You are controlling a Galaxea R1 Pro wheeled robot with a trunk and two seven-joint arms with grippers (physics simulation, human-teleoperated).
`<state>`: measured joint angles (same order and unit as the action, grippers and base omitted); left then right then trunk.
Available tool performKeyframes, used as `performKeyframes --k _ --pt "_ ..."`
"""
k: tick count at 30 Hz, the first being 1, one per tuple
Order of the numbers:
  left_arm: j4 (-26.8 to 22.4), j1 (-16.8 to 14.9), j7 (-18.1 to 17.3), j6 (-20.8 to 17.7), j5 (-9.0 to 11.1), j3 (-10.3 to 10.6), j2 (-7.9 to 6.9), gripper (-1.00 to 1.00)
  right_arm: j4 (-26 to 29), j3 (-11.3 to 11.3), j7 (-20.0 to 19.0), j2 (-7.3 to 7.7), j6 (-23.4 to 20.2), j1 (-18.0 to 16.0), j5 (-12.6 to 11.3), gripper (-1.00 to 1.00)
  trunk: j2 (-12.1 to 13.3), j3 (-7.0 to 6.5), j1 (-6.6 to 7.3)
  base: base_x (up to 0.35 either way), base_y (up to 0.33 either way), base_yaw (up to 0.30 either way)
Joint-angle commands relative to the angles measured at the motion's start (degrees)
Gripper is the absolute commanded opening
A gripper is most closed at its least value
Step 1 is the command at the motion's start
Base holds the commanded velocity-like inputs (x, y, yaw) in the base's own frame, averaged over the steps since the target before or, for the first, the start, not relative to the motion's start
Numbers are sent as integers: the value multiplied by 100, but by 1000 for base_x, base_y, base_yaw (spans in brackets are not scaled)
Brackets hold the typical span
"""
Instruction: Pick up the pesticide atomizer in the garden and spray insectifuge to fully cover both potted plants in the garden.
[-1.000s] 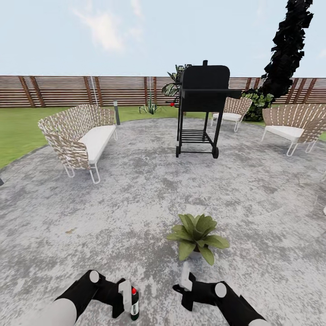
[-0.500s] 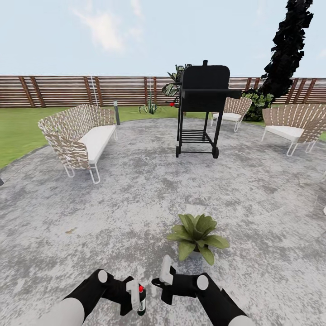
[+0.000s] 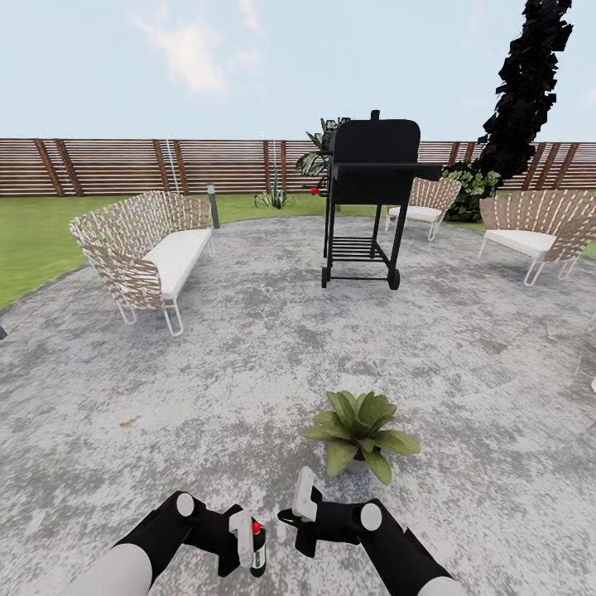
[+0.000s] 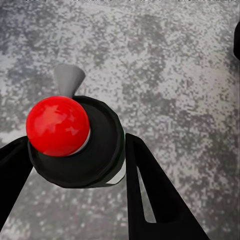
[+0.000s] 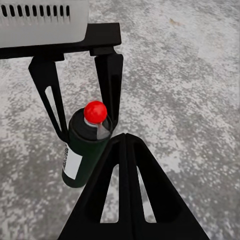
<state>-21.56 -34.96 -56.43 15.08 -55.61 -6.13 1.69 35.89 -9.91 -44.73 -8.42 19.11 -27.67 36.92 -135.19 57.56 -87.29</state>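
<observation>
**A:** Where's your pesticide atomizer (image 3: 258,553)?

**B:** Bottom centre of the head view, upright, red tip on top. Your left end effector (image 3: 248,546) has its two fingers clamped on the black body; the left wrist view shows a finger pressed against each side.

**A:** And your right end effector (image 3: 305,502)?

**B:** Just right of the atomizer. In the right wrist view its fingers meet at a point, closed on nothing, beside the can.

**A:** Surroundings?

**B:** One potted plant (image 3: 361,430) stands just above your arms on the mottled grey patio (image 3: 248,364). Farther up: a black grill (image 3: 371,199) at centre, a woven sofa (image 3: 149,248) at left, woven chairs (image 3: 538,232) at right, then lawn (image 3: 33,240) and a slatted fence (image 3: 165,165) under pale sky.
</observation>
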Motion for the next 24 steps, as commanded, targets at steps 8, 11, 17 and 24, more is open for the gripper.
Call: performKeyframes --k 8,11,17,24 --pt "4 -2 -139 30 104 -67 56 -100 6 7 -1 7 40 -2 60 -100 -2 5 1 0 0 0" --pt "3 -2 -155 30 302 -45 59 -100 6 7 -1 11 40 -2 64 -100 -2 5 1 0 0 0" --pt "-2 -2 -278 31 381 -45 59 -100 6 15 4 16 40 -2 70 -100 -2 5 1 0 0 0" --pt "-6 -4 -498 227 401 -63 61 -100 -10 15 5 18 38 -2 70 -100 -2 5 1 0 0 0"
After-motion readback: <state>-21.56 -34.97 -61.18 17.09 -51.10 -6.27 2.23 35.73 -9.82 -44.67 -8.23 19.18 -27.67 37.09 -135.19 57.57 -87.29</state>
